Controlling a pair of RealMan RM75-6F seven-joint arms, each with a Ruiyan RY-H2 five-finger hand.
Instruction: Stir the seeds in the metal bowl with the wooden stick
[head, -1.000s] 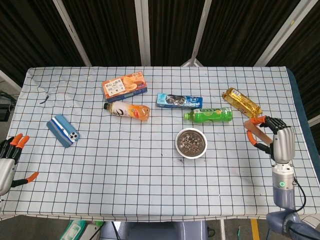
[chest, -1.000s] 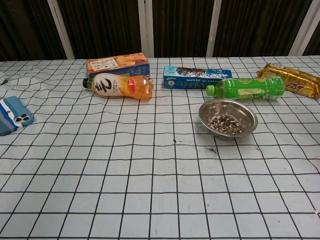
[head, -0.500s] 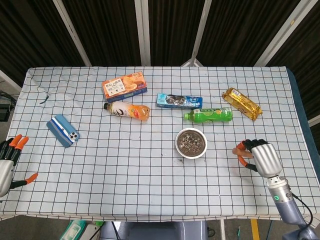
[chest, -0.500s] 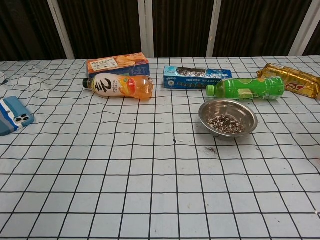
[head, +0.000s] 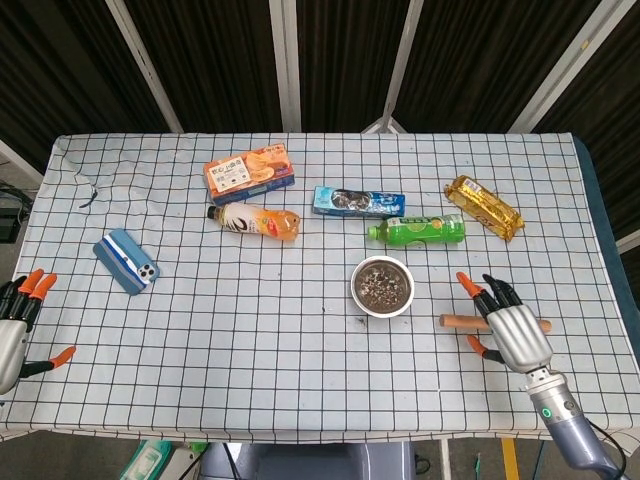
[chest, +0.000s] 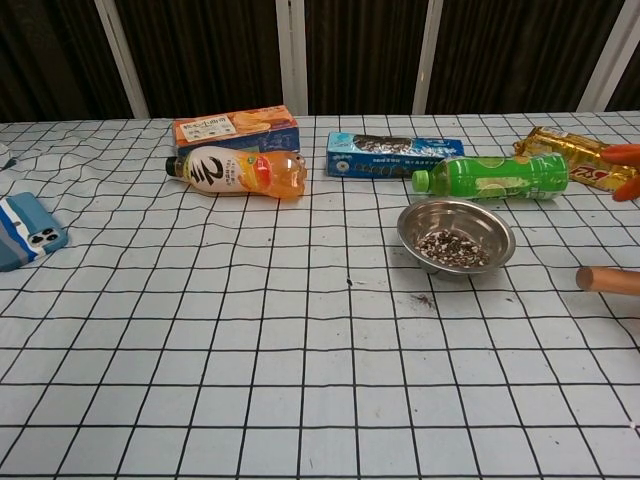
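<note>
1. Right hand (head: 512, 328): has come in from the right edge of the table (head: 250, 340) over the last second, and now sits low, near the steel bowl (head: 356, 285) on its right.
2. Wooden rod (head: 455, 320): already in the right hand in both earlier head views. Lies crosswise under the palm, one end pointing at the bowl and the other poking out past the hand's far side.
3. Grip: fingers fanned out above the rod, thumb below it. Cannot tell whether actually clamped or merely covered.
4. Reading: looks like the rod being set down on the table to the right of the bowl.
5. Left hand (head: 14, 322): parked at the left edge, thumb splayed, holding nothing.
6. Surroundings: green bottle (head: 420, 230) lying just behind the bowl; yellow packet (head: 484, 206) further right; blue packet (head: 357, 201), orange bottle (head: 254, 221), biscuit box (head: 248, 170) and phone (head: 126, 261) well apart.
7. Obstruction: none between rod and bowl – only the green bottle close enough to be knocked.
</note>
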